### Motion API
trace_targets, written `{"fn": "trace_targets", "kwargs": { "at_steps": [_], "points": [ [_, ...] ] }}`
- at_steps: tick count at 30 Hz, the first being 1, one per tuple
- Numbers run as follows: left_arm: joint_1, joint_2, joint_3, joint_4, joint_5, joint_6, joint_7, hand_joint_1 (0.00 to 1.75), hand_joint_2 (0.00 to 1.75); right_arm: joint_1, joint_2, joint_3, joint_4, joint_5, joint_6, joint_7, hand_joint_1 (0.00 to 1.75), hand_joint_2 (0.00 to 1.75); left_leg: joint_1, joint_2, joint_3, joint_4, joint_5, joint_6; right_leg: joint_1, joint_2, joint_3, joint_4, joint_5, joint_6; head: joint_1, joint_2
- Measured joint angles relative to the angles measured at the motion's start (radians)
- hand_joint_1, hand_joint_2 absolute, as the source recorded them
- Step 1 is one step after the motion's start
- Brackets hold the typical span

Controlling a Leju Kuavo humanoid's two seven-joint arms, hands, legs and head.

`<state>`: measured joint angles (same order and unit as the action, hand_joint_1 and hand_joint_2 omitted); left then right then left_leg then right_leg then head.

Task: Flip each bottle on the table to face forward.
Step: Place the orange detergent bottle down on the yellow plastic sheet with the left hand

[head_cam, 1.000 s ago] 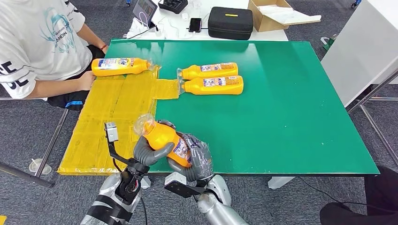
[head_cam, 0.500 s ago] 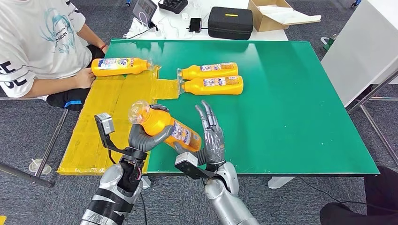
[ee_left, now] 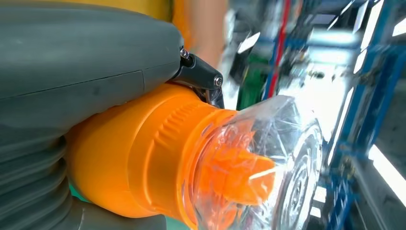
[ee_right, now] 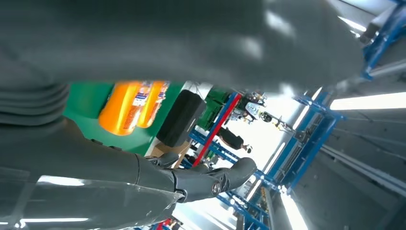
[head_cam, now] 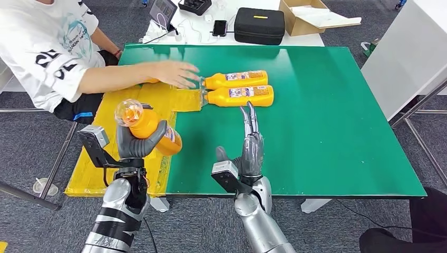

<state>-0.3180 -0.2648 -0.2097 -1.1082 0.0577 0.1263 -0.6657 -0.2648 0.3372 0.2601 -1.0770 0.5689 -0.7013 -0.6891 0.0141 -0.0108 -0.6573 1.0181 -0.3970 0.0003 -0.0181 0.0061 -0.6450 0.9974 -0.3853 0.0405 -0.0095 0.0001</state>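
A green worktop (head_cam: 327,121) fills the middle of the room, with a patch of yellow sheeting (head_cam: 113,153) taped over its left part and running to the near edge. The left hand (head_cam: 138,145) grips an orange bottle (head_cam: 150,129) around its body, holding it above the yellow sheeting with its clear-wrapped cap pointing up and to the left; the left wrist view shows that cap close up. The right hand (head_cam: 251,147) holds nothing, its fingers straight and spread, pointing away from the robot over the green surface near the front edge. Two more orange bottles (head_cam: 240,88) lie side by side on the worktop, touching each other, caps toward the yellow sheeting. A person in a white shirt (head_cam: 42,52) sits at the left side, and the person's hand (head_cam: 176,74) reaches across the sheeting, just beside the caps of the lying pair. Behind the worktop stands a white table (head_cam: 200,31) carrying a black case (head_cam: 258,25), a phone (head_cam: 219,27) and an open cardboard box (head_cam: 311,16). The floor (head_cam: 369,221) is grey carpet
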Motion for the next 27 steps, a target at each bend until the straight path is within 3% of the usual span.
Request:
{"fn": "trace_targets", "kwargs": {
  "at_steps": [3, 6, 9, 12, 16, 22, 27],
  "points": [
    [-0.022, 0.009, 0.01, 0.003, -0.205, 0.218, -0.028, 1.75, 1.75, 0.003, 0.0, 0.029, -0.038, -0.048, 0.001, -0.008, 0.0, 0.0, 0.0, 0.0, 0.0, 0.0, 0.0, 0.0, 0.0, 0.0, 0.0, 0.0, 0.0, 0.0, 0.0, 0.0],
    [-0.09, 0.042, 0.006, 0.063, -0.528, 0.466, -0.029, 1.75, 1.75, 0.001, -0.001, 0.072, -0.075, -0.1, 0.002, -0.01, 0.0, 0.0, 0.0, 0.0, 0.0, 0.0, 0.001, 0.0, 0.0, 0.0, 0.0, 0.0, 0.0, 0.0, 0.0, 0.0],
    [-0.169, 0.075, 0.017, 0.178, -0.898, 0.55, 0.001, 1.75, 1.75, -0.003, -0.004, 0.115, -0.114, -0.155, 0.002, -0.011, 0.0, 0.0, 0.001, 0.0, 0.0, 0.0, 0.001, 0.0, 0.0, 0.0, 0.0, 0.0, 0.0, 0.0, 0.0, 0.0],
    [-0.212, 0.098, 0.04, 0.27, -1.119, 0.555, 0.02, 1.75, 1.75, -0.005, -0.007, 0.148, -0.146, -0.186, 0.002, -0.011, 0.0, 0.0, 0.0, 0.002, 0.001, 0.0, 0.001, 0.0, 0.0, 0.001, 0.0, 0.0, 0.001, 0.0, 0.0, 0.0],
    [-0.257, 0.115, 0.055, 0.378, -1.167, 0.545, 0.044, 1.75, 1.75, -0.005, -0.011, 0.172, -0.17, -0.208, 0.002, -0.011, 0.0, 0.0, 0.0, 0.001, 0.001, 0.0, 0.001, 0.0, 0.0, 0.001, 0.0, 0.0, 0.001, 0.0, 0.0, 0.0],
    [-0.314, 0.169, 0.012, 0.577, -1.26, 0.4, 0.084, 1.75, 1.75, 0.011, -0.021, 0.213, -0.181, -0.262, 0.002, -0.011, 0.0, 0.0, 0.0, 0.002, 0.001, 0.0, 0.001, 0.0, 0.0, 0.001, -0.001, 0.0, 0.0, 0.0, 0.0, 0.0],
    [-0.333, 0.211, -0.011, 0.66, -1.26, 0.286, 0.089, 1.75, 1.75, 0.015, -0.033, 0.243, -0.181, -0.306, 0.003, -0.011, 0.0, 0.0, 0.0, 0.002, 0.0, 0.0, 0.001, 0.0, 0.0, 0.001, -0.001, 0.0, 0.0, 0.0, 0.0, 0.0]
  ]
}}
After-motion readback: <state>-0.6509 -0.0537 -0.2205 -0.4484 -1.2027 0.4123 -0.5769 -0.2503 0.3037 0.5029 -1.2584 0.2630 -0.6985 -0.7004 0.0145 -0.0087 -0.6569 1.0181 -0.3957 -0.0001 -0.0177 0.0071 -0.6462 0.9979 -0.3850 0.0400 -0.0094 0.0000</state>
